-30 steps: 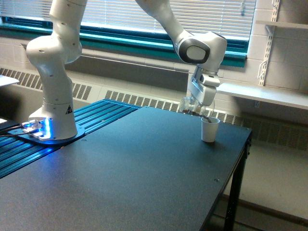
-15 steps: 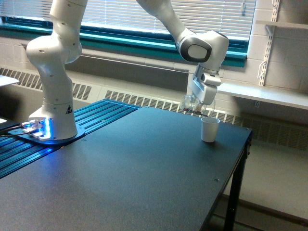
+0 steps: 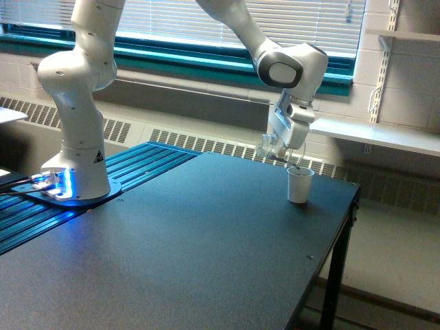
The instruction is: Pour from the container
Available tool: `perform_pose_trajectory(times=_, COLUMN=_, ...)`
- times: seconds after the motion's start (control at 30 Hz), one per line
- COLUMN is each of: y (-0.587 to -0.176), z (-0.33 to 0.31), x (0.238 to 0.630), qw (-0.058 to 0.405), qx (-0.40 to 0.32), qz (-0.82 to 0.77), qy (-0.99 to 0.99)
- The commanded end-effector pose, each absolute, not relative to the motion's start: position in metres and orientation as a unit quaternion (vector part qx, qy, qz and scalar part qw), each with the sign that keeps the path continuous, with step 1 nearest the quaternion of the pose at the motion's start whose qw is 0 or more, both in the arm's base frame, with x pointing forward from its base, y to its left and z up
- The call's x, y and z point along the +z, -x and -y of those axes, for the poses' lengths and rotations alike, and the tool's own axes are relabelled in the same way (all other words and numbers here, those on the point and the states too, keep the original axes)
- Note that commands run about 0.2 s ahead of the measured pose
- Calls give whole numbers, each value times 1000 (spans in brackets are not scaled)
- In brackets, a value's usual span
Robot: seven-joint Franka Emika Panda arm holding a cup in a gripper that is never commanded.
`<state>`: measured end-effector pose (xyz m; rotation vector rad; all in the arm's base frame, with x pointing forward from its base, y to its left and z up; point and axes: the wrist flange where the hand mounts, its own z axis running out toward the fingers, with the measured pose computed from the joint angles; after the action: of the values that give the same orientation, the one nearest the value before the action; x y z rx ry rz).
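In the exterior view the container (image 3: pixel 270 147), a small clear cup with something brown inside, hangs tipped on its side in my gripper (image 3: pixel 278 148), which is shut on it. Its mouth points toward the exterior view's right, just above and left of a white paper cup (image 3: pixel 299 185). That white cup stands upright on the dark table (image 3: pixel 185 254) near the far right corner. I cannot see any stream between the two cups.
The arm's white base (image 3: pixel 75 172) stands on blue rails at the exterior view's left. The table's right edge (image 3: pixel 337 247) drops off close beside the white cup. A radiator and window lie behind, and a wall shelf (image 3: pixel 385 134) at the right.
The gripper and the clear cup have risen slightly and shifted a little over the last second, staying tipped above the white cup. The white cup has not moved.
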<state>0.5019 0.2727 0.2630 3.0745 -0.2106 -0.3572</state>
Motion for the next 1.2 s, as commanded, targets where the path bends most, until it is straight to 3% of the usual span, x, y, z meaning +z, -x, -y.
perform_pose_trajectory(times=0.03, y=-500, z=-270, x=262, qw=22, qx=-125, qz=65, qy=-990)
perform_pose_trajectory(times=1.2, y=-506, z=-270, x=266, qw=19, qx=-118, qz=75, qy=-990)
